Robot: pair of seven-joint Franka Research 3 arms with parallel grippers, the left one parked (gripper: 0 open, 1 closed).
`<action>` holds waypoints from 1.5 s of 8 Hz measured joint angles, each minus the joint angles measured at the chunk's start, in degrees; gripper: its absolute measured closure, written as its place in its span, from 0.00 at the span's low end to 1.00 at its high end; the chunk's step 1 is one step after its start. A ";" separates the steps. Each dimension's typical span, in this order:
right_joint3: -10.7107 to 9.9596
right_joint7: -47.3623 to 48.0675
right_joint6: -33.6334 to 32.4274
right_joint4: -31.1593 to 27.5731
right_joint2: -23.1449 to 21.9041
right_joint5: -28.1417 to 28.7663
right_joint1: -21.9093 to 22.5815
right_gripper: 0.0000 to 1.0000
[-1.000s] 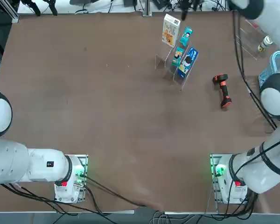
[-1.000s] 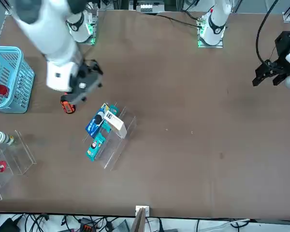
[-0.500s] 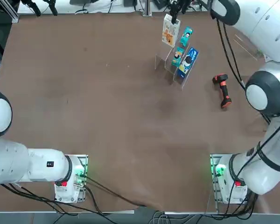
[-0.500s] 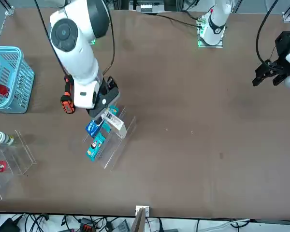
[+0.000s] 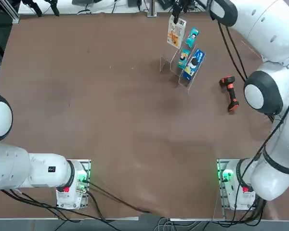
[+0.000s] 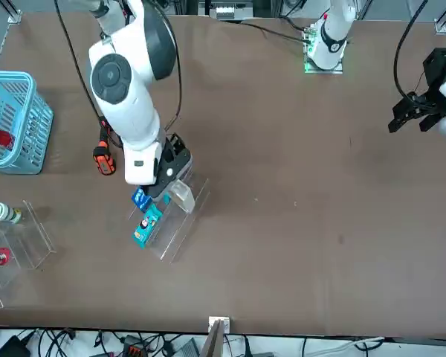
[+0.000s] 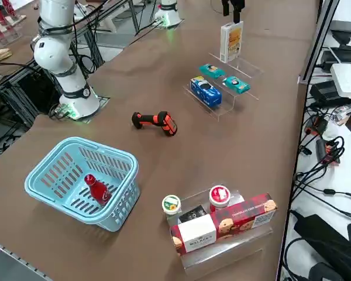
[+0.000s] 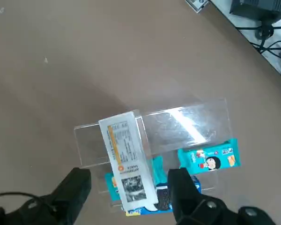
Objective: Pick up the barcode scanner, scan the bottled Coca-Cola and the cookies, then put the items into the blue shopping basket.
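My right gripper (image 8: 129,193) is open and hangs just above the cookies (image 8: 126,159), a white upright box on a clear stand; one finger shows on each side of the box, not touching it. The same gripper (image 7: 233,8) sits over the cookies (image 7: 231,41) at the table's far edge. The barcode scanner (image 5: 229,92) lies alone on the table, black with orange trim, and also shows as the scanner (image 7: 155,121). The bottled Coca-Cola (image 7: 97,189) leans inside the blue shopping basket (image 7: 76,153). The basket (image 6: 15,160) is hidden in the top view.
The clear stepped stand (image 8: 192,122) also holds a blue packet (image 7: 206,91) and two teal packets (image 7: 213,71). A second clear stand (image 7: 222,252) beside the basket carries two capped bottles and a long red-and-white cookie box (image 7: 222,227). The right arm's links (image 6: 130,82) reach over the scanner's area.
The right arm moved a short way down and across at the stand. Its gripper now hangs over the white box. Nothing on the table has moved.
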 joint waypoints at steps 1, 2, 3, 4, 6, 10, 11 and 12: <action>0.00 -0.56 0.24 0.10 0.49 0.00 0.00 0.00; 0.00 -1.26 0.63 0.22 0.98 0.01 0.02 0.00; 0.01 -2.01 1.00 0.24 1.32 0.02 0.04 0.00; 0.02 -2.30 1.29 0.27 1.53 0.05 0.05 0.00; 0.13 -2.42 2.03 0.29 2.02 0.07 0.07 0.01; 0.70 -2.50 2.46 0.30 3.14 0.07 0.15 0.00; 0.70 -2.52 2.46 0.30 3.24 0.07 0.11 0.01; 0.69 -2.52 2.46 0.30 3.37 0.07 0.00 0.05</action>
